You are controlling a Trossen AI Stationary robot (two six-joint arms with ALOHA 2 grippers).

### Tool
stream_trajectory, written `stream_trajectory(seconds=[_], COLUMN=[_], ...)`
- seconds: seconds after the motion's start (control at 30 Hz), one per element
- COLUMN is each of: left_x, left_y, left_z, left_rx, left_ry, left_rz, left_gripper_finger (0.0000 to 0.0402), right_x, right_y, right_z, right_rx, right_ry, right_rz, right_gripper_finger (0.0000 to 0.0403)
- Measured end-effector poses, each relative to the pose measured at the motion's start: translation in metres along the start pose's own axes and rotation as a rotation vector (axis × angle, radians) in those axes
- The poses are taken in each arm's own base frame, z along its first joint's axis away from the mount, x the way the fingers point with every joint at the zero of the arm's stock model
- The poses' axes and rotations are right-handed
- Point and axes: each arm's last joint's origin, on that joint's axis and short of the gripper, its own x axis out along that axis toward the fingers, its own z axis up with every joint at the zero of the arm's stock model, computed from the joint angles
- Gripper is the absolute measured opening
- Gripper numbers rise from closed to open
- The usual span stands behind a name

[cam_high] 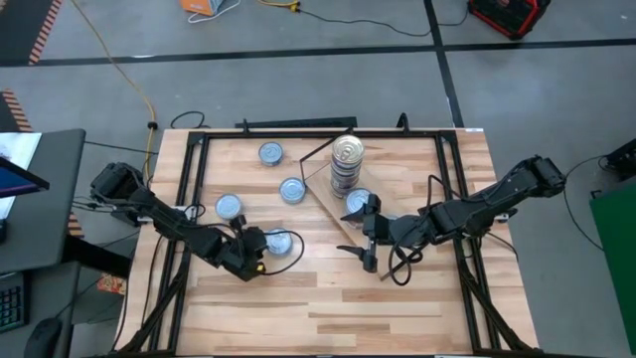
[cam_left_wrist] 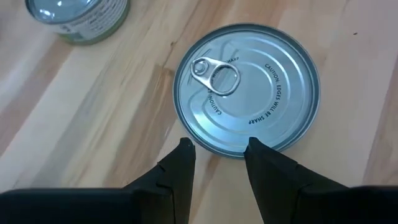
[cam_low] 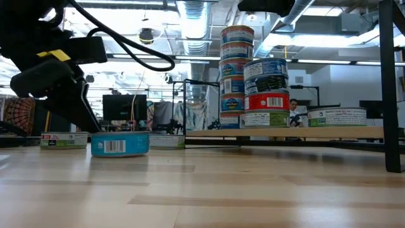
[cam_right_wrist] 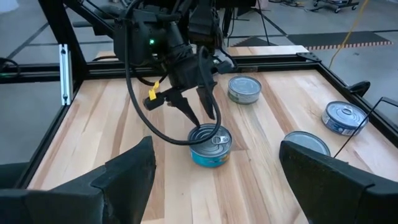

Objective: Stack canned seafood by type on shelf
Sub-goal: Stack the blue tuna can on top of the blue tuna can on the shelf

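Canned seafood, sorting about half done by my estimate. On the shelf [cam_low: 285, 132]: one tall stack [cam_low: 233, 76] of blue-labelled tins, a shorter mixed stack [cam_low: 266, 92] just beside it, and a single pale tin [cam_low: 336, 116] farther along the board. The high view shows the tall stack's lid [cam_high: 347, 151] and another just beside it clearly.

Still loose on the tabletop [cam_high: 328, 308]: four tins. Two lie toward the far side [cam_high: 270, 153] [cam_high: 292, 190], one near the left arm [cam_high: 229, 208], and a blue-labelled tin [cam_high: 283, 244] directly at the left gripper [cam_high: 260, 249].

Left gripper: fingertips [cam_left_wrist: 185, 149] part open, narrower than the tin's lid [cam_left_wrist: 247, 96], poised at its rim; nothing gripped. Whether they touch the rim, cannot tell.

Right gripper [cam_high: 368, 234]: jaws spread wide, empty, hovering by the shelf's near corner, facing the left arm across the table.

Room to move: bare planks on the near half of the table. The dark frame rails [cam_high: 189, 189] run close along both sides, and the right arm reaches in over the shelf from the right, so a carry looks tight there. The tall stack likely tips easily.
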Motion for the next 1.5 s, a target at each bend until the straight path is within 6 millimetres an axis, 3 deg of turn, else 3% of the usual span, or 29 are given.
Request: stream_trajectory(seconds=[0.27,0.43,0.57,0.77,0.93,1.27,1.5], left_x=[-0.009,-0.023,-0.028,-0.02,-0.005,0.012,0.011], left_y=[-0.004,-0.01,-0.016,-0.025,-0.03,-0.038,-0.04], left_z=[-0.008,-0.012,-0.016,-0.021,-0.029,-0.039,-0.037], left_rx=[0.112,0.286,0.551,0.845,1.031,1.05,1.018], left_ry=[-0.049,-0.158,-0.146,-0.118,-0.105,-0.118,-0.133], left_rz=[0.03,0.05,-0.003,-0.037,0.077,0.167,0.156], left_gripper_finger=[0.0134,0.0134,0.0134,0.0134,0.0134,0.0124,0.0038], right_x=[-0.001,-0.001,-0.001,-0.001,-0.001,0.0,0.0], right_y=[0.002,0.002,0.001,0.001,0.001,0.0,0.0], right_z=[-0.001,0.0,0.0,0.0,0.0,0.0,0.0], right_rx=[-0.002,-0.008,-0.006,-0.007,-0.007,-0.008,-0.009], right_ry=[0.003,0.002,0.0,-0.005,-0.005,0.001,0.003], right_rz=[0.006,0.006,0.005,0.006,0.005,0.0,-0.002], right_gripper_finger=[0.0365,0.0365,0.0365,0.0365,0.0365,0.0365,0.0365])
